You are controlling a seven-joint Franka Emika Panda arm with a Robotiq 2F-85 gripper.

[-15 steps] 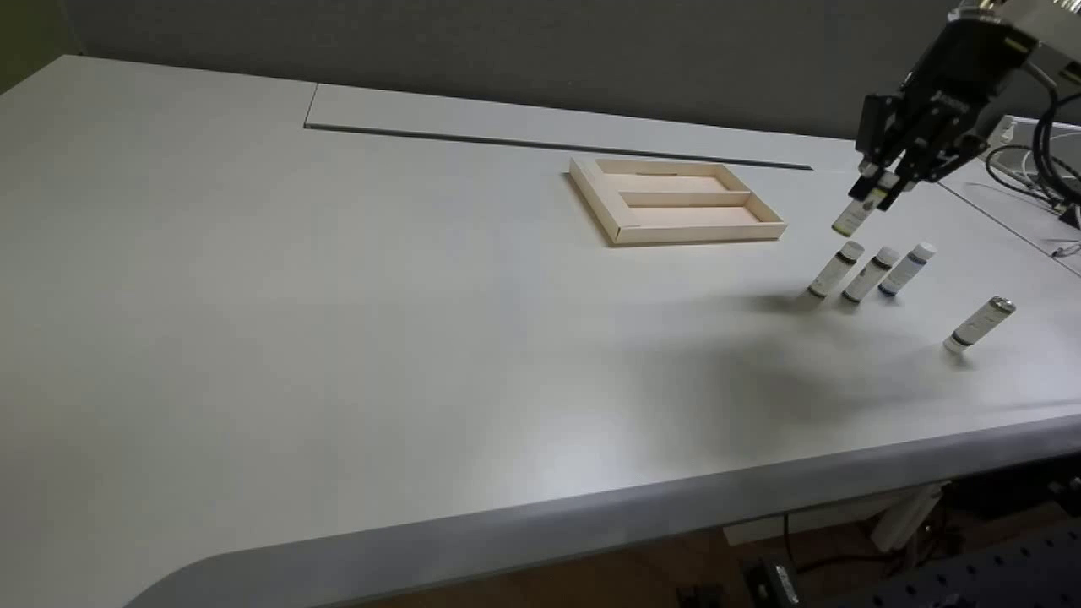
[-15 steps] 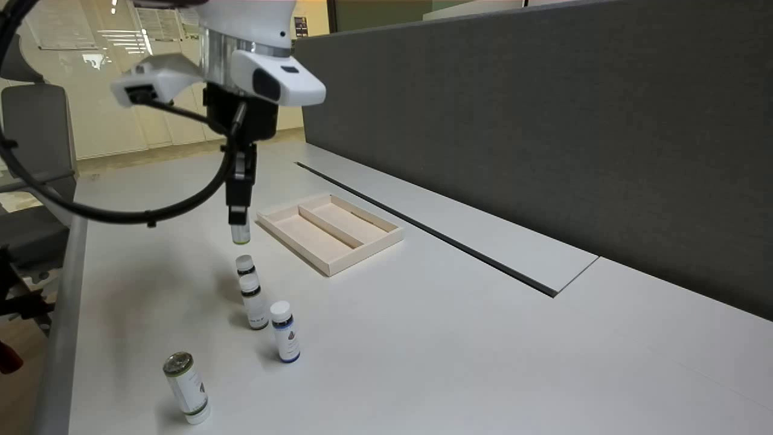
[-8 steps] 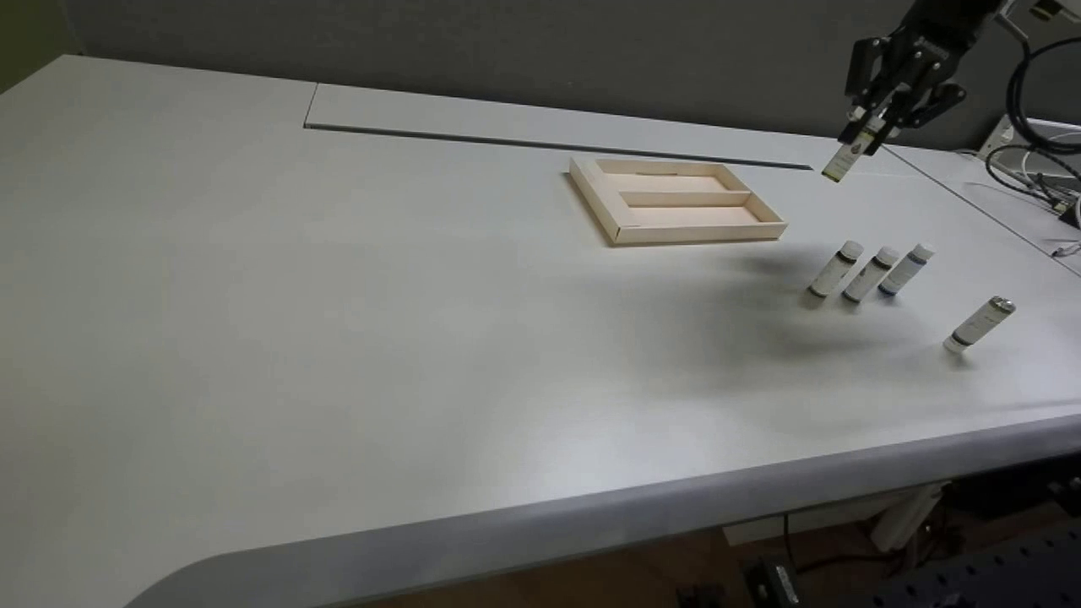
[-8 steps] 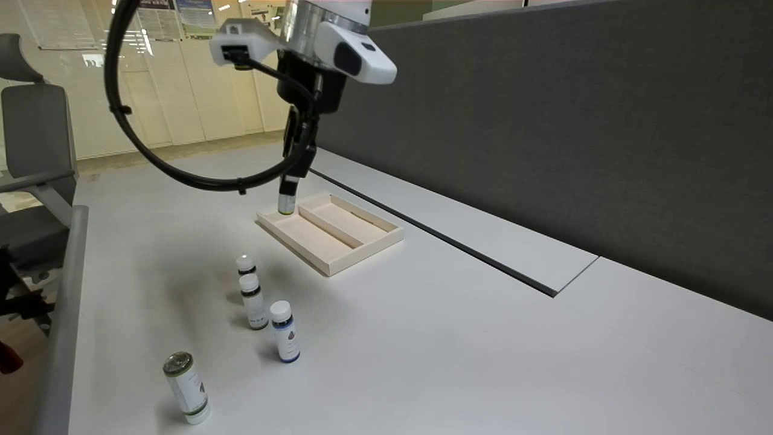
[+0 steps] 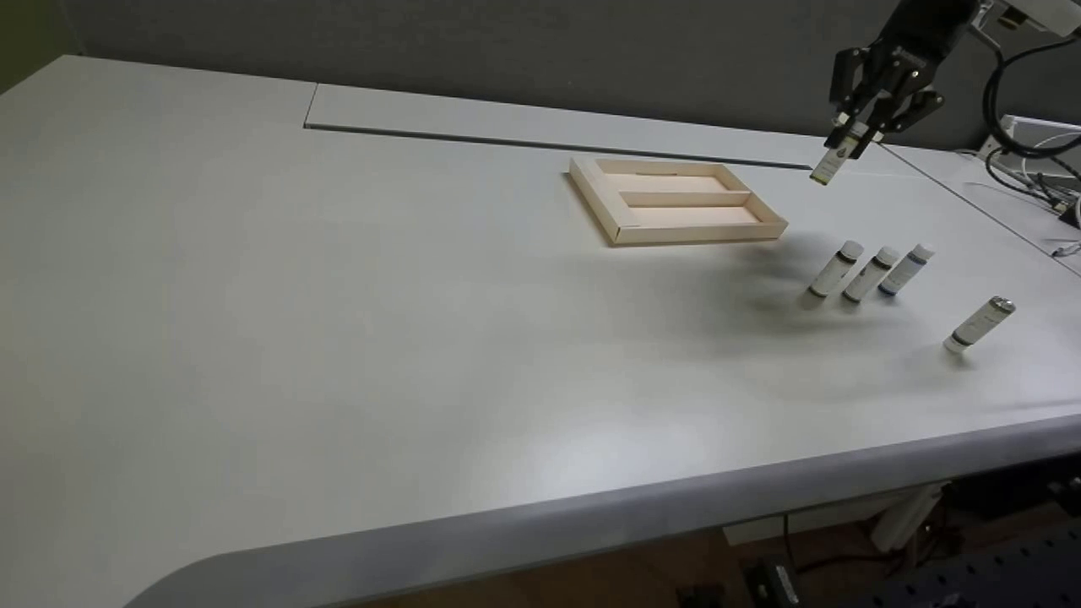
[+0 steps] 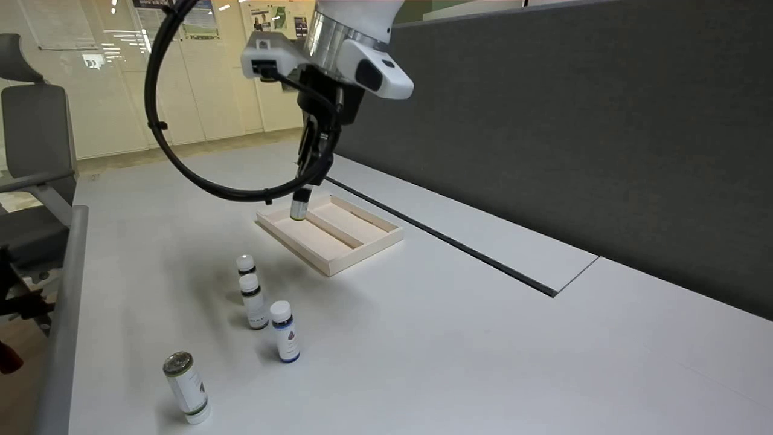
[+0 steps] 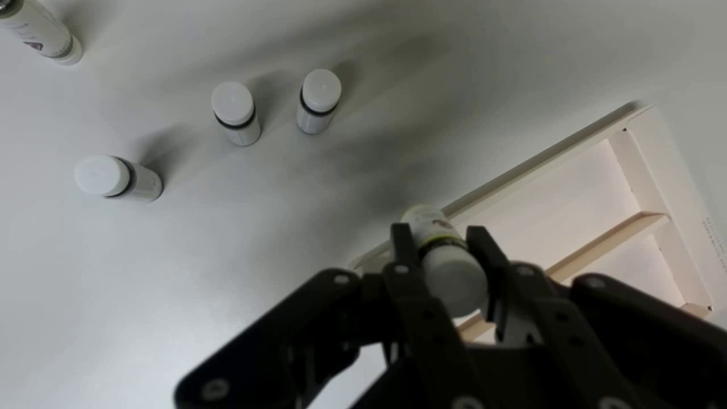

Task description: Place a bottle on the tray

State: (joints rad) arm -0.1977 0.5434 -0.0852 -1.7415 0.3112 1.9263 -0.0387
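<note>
A white cylindrical bottle [image 7: 446, 262] is gripped by the black pincer [image 7: 438, 233] above the pale-grey tabletop [image 5: 380, 321]; in an exterior view, the rectangular light-wood tray [image 5: 701, 234] is seen toward eight o'clock from the pincer.

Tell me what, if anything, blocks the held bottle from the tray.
Nothing visible. The gripper holds the bottle in the air, and in the wrist view the other four bottles stand on the side away from the tray. Only its rim and divider would likely need clearing on the way down.
</note>
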